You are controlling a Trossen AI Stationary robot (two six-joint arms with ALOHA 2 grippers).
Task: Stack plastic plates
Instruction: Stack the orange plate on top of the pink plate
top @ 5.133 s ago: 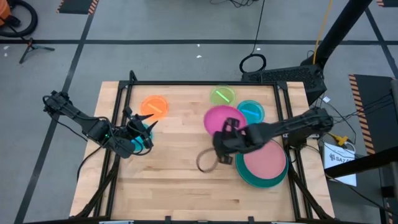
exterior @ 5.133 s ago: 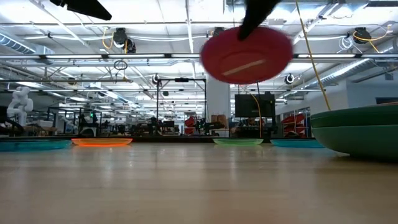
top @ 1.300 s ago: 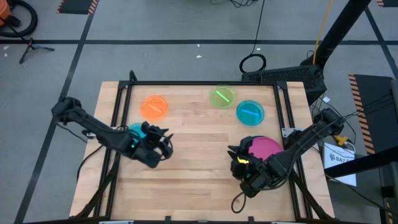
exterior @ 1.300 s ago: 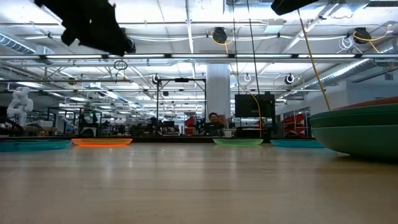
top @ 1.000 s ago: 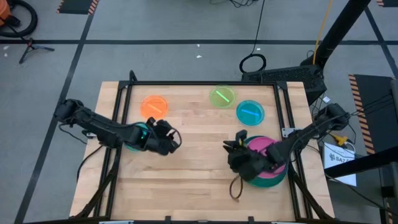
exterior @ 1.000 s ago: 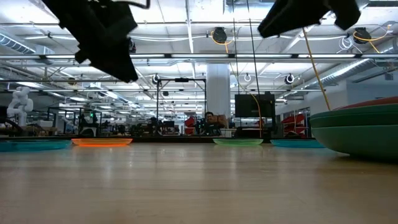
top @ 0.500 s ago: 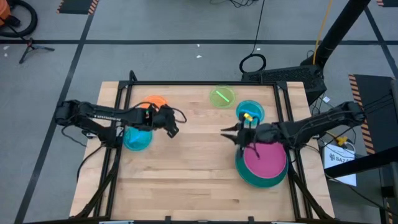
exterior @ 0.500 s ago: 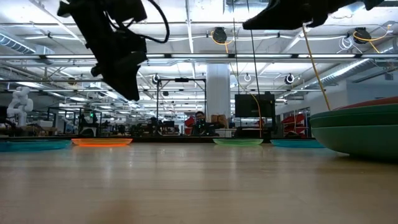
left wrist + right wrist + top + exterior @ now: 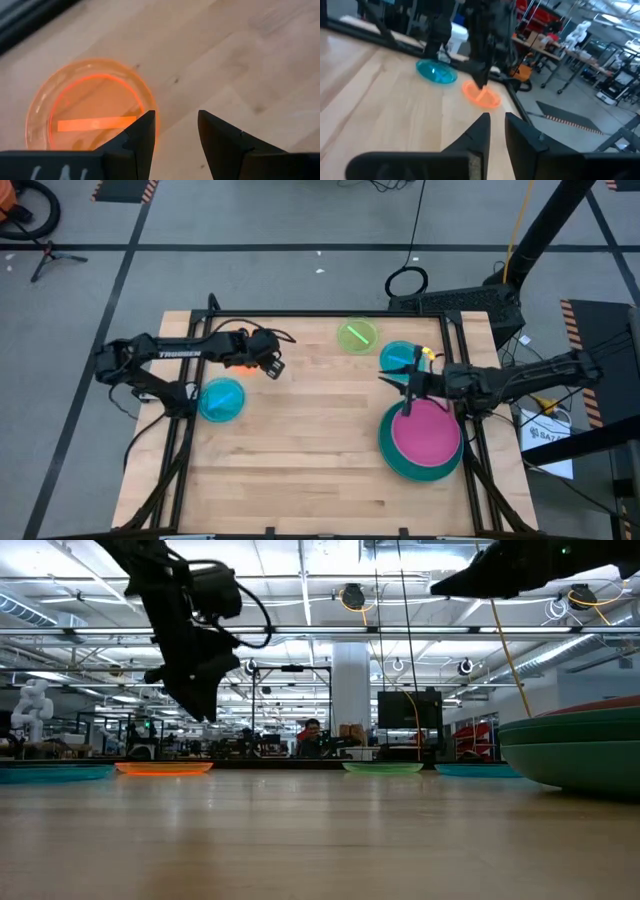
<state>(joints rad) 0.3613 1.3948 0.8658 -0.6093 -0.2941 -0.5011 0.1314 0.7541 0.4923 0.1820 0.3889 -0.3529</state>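
Six plates show on the wooden table. An orange plate lies flat near the far left corner, and my left gripper hovers open above its edge. A light blue plate lies nearer the left edge. A lime plate and a blue plate lie at the far side. A magenta plate rests on a dark green plate at the right. My right gripper hangs narrowly open between that stack and the blue plate, pointing toward the table's left.
The table's raised frame rail runs along the far edge. Bare wood spreads across the middle and near side. In the low view a person sits far back in the room, beyond the table.
My left gripper has moved toward the far edge, off the light blue plate and over the orange one. My right gripper has moved from the stack's left side toward the far edge, up to the blue plate. The magenta plate has moved onto the stack.
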